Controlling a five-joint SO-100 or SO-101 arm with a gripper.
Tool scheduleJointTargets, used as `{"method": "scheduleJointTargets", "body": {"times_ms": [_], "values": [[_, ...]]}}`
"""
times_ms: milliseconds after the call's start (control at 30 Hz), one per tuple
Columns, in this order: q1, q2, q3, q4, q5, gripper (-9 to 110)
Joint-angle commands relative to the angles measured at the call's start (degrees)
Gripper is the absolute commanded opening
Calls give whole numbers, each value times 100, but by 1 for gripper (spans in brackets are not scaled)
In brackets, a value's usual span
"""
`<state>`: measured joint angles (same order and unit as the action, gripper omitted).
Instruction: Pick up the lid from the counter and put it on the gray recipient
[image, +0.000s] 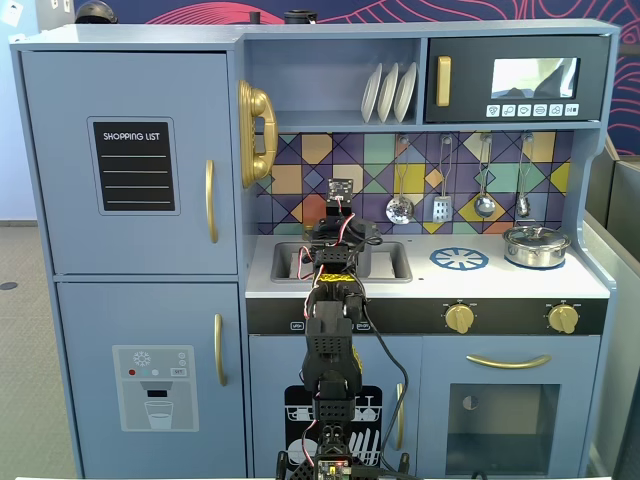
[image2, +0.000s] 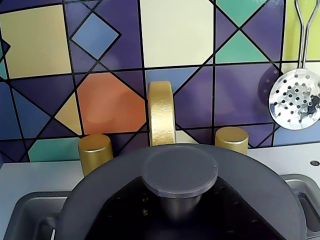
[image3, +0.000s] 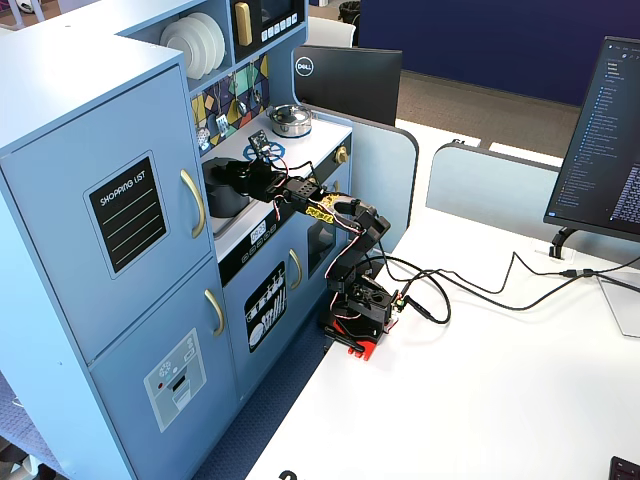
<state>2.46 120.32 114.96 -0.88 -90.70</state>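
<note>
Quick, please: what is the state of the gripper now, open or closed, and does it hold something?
Gripper: closed on the lid, held by its knob.

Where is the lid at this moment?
In the wrist view, the lid fills the bottom centre, above the sink and in front of the gold faucet.

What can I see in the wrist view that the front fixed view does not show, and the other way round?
Only the wrist view shows the lid close up, with its round knob, and the gold faucet behind it. Only the front fixed view shows the whole kitchen: the steel pot, the plates and the arm reaching toward the sink. Both show the tiled wall and the slotted spoon.
</note>
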Motion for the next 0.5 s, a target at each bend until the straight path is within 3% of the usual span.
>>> {"method": "scheduleJointTargets", "body": {"times_ms": [0, 133, 333, 467], "values": [[132, 352, -9, -44, -62, 33], [211, 519, 70, -88, -88, 40], [422, 1002, 97, 141, 18, 39], [114, 2435, 396, 1723, 158, 33]]}}
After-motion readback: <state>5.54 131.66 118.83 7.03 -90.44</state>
